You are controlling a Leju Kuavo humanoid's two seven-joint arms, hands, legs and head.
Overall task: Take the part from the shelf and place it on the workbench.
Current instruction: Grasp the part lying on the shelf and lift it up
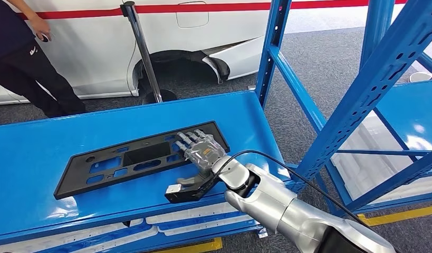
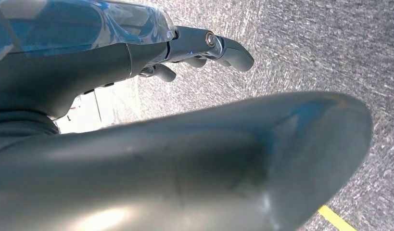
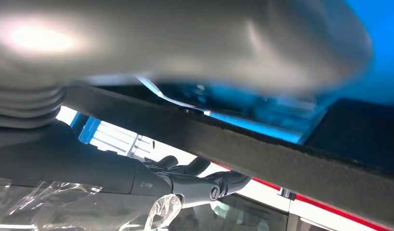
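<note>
A long flat black plastic part [image 1: 124, 161] with several cut-outs lies on the blue shelf board [image 1: 34, 153]. My right hand [image 1: 203, 153], wrapped in clear film, is on the part's right end. Its fingers lie over the top face and its thumb sits at the near edge. In the right wrist view the part's edge [image 3: 262, 144] runs between the thumb [image 3: 185, 43] and the dark fingers [image 3: 199, 183], but the hand is open and does not grip it. My left hand [image 2: 185, 159] hangs over grey floor, its fingers [image 2: 228, 48] stretched out and holding nothing.
Blue shelf uprights and braces [image 1: 382, 79] stand to the right of my right arm. White wrapped parts [image 1: 203, 216] lie on the level below. Behind the shelf are a white car [image 1: 203, 31], a grey post [image 1: 145, 52] and a person [image 1: 24, 58] at the back left.
</note>
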